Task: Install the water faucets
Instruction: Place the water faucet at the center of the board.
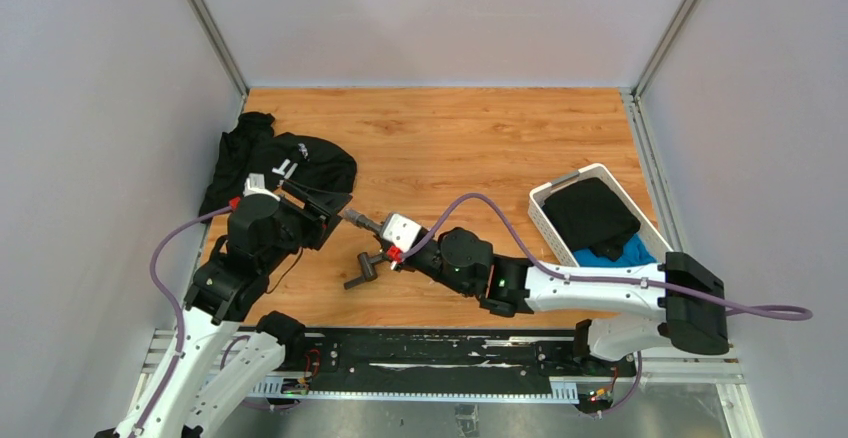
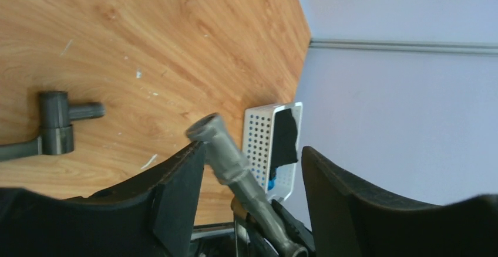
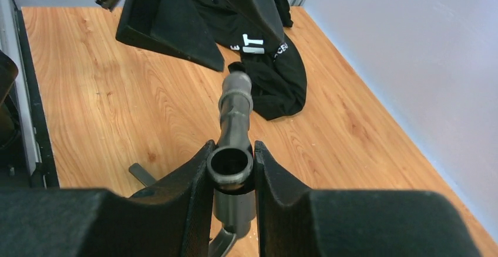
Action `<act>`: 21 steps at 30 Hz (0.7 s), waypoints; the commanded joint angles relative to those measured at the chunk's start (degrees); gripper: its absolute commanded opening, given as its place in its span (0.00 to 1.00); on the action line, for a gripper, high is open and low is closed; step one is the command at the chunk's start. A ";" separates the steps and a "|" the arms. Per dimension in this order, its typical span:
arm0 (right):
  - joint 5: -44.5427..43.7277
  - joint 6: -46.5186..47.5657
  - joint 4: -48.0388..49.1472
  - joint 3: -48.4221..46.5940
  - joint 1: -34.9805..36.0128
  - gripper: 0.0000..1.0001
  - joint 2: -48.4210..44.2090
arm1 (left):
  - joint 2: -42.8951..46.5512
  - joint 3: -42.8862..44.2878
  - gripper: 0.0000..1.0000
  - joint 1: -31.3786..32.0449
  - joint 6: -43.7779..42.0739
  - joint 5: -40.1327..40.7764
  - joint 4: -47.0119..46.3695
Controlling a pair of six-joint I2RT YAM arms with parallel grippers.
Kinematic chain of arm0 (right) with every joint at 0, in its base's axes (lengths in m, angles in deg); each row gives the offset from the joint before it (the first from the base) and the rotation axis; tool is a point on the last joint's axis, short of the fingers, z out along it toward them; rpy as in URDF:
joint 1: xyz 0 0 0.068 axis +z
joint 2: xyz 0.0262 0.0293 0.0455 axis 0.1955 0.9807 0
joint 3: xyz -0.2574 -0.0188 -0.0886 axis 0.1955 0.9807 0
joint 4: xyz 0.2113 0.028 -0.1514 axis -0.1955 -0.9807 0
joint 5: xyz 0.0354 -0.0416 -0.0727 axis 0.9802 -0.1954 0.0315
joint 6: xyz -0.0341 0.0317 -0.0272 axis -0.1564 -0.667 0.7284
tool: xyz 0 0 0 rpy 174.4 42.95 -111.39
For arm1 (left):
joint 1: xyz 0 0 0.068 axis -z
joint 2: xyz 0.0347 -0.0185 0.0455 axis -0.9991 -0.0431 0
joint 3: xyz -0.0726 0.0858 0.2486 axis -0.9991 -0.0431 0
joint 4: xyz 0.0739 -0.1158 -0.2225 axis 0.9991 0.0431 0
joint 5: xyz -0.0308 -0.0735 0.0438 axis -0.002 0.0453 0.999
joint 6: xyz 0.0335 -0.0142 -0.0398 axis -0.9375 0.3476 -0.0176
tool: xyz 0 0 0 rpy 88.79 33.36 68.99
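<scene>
- Faucet pipe [image 3: 236, 101] is held above the bench [image 1: 450, 138], clenched at its near end by the right gripper [image 3: 233, 146]; its far tip lies just outside the spread fingers of the left gripper [image 2: 252, 151], ungripped.
- Second faucet piece [image 2: 56, 122], T-shaped, lies on the bench just beside, unjoined.
- Risk: with one hold only, the pipe may be tilted or knocked loose if brushed by the left fingers.
- Black garment [image 1: 290, 163] lies near the left gripper; snagging is possible.

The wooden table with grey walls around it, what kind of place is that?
Probably a robot test booth: plain grey walls box in a wooden tabletop, and two robot arms sit on a metal rail at its edge.
</scene>
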 commanded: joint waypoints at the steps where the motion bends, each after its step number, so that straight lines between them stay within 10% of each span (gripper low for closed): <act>1: 2.66 -6.61 0.88 1.68 -3.31 0.00 -4.05 | 0.32 -0.35 0.72 0.07 -2.21 1.45 -5.71; 12: 7.37 -11.82 -7.02 0.37 -9.90 0.00 -5.80 | 0.10 -1.92 0.81 0.06 -9.71 -2.32 -10.91; 21: 43.81 -25.66 -39.96 -15.52 -31.77 0.00 -1.28 | -2.70 -0.55 0.88 0.07 -34.50 -11.68 -10.61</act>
